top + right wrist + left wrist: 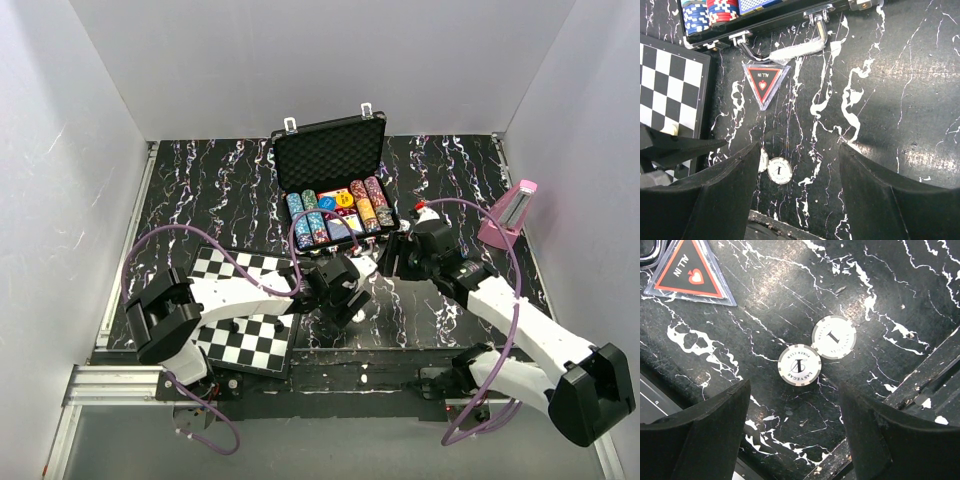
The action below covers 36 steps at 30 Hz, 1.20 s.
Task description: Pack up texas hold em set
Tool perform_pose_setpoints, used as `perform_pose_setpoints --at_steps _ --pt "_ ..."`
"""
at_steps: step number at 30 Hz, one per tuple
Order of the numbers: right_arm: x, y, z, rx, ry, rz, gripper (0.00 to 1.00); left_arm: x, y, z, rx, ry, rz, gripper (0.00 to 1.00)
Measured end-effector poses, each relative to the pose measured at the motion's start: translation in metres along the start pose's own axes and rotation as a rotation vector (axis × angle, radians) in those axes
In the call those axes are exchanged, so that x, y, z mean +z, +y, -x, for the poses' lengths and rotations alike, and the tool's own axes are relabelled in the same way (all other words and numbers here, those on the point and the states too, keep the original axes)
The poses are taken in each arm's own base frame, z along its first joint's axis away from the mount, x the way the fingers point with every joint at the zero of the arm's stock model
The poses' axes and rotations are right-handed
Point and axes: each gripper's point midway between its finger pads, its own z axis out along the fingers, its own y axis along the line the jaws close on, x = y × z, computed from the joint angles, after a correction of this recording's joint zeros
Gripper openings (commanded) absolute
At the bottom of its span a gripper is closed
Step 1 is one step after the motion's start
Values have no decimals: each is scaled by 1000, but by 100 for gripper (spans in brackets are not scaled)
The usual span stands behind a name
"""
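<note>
The black briefcase [330,150] stands open at the back, with rows of coloured chips [312,222], cards and round buttons in its foam tray. Its front edge and silver handle [790,47] show in the right wrist view. Two white poker chips [799,365] [834,337] lie side by side on the marble table, and one also shows in the right wrist view [779,170]. A triangular "ALL IN" marker [765,82] lies just in front of the handle. My left gripper [795,440] is open and empty just short of the chips. My right gripper [800,200] is open and empty above the table beside them.
A black-and-white chessboard [245,310] lies at the front left under my left arm. A pink metronome [508,212] stands at the right by the wall. The table's front edge [920,385] runs close to the chips. White walls enclose three sides.
</note>
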Motion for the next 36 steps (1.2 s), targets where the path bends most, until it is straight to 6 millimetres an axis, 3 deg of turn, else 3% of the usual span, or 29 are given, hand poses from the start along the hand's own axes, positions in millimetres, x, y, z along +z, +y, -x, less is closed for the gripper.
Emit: perform_pose_setpoints --at_steps 8,15,23,36 --pt "-11 1 8 4 -57 14 71 10 -2 -5 23 19 -10 68" --pt "-13 1 10 5 -66 11 71 24 -7 -22 37 70 -39 66" --pt "-12 -5 5 5 -63 -8 71 30 -9 -25 54 76 -40 63" --pt "-15 -7 6 4 -72 -17 71 36 -11 -18 73 64 -28 43"
